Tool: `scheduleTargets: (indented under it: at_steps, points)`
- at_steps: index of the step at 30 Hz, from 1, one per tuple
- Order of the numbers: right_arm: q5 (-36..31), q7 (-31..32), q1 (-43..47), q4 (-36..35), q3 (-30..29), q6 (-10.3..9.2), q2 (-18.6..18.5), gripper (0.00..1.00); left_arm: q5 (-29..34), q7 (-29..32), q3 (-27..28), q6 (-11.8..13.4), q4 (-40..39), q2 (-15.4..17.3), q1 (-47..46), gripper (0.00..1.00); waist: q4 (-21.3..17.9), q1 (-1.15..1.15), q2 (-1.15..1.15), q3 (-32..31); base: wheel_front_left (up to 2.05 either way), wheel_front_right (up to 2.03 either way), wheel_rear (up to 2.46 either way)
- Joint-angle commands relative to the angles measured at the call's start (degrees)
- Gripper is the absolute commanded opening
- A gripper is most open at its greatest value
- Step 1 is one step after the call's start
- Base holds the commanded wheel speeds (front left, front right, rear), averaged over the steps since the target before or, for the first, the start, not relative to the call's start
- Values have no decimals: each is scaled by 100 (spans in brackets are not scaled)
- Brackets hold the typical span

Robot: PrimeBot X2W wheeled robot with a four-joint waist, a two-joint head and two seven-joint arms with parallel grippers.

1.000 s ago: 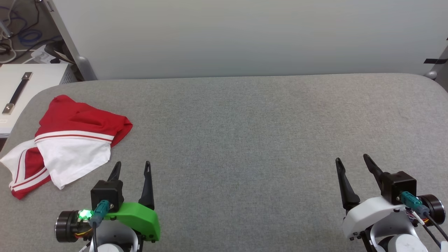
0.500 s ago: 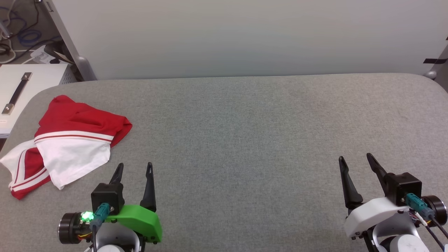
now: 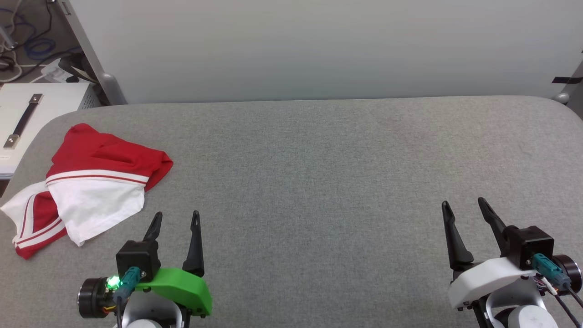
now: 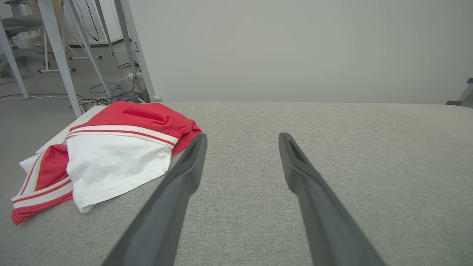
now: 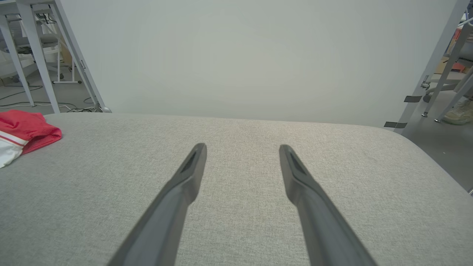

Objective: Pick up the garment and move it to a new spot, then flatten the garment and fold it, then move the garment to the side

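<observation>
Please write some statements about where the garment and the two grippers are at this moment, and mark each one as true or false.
1. The red-and-white shiny jersey garment lies crumpled near the left end of the grey fabric-covered table. True.
2. The left gripper is shut on the garment. False: its jaws stand open near the garment and hold nothing.
3. The right gripper is open over bare table, far from the garment. True.
4. The garment is folded into a neat rectangle at the middle of the table. False: it is an unfolded heap at the left end.
</observation>
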Motion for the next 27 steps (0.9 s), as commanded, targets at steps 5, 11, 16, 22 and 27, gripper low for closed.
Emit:
scheduleTargets:
  at_steps: [5,11,16,22,27]
  points:
    - [127,-125,33,30,-6,-2,5,100,-100,-110,-7,-34,36,-9,12,100,4,-1,0,2,0,0,0]
    - [186,-194,33,53,-14,-2,6,100,-157,-181,-19,-40,61,-10,15,100,4,-1,0,2,0,0,0]
    - [218,-254,30,73,-21,-2,7,100,-177,-241,-26,-43,83,-11,15,100,3,-1,0,6,0,0,0]
    - [267,-327,36,104,-27,-3,8,100,-218,-315,-52,-45,104,-12,14,100,6,-1,0,8,0,0,0]
    - [313,-384,38,125,-33,-3,8,100,-265,-373,-69,-36,132,-13,19,100,12,-1,0,10,0,0,0]
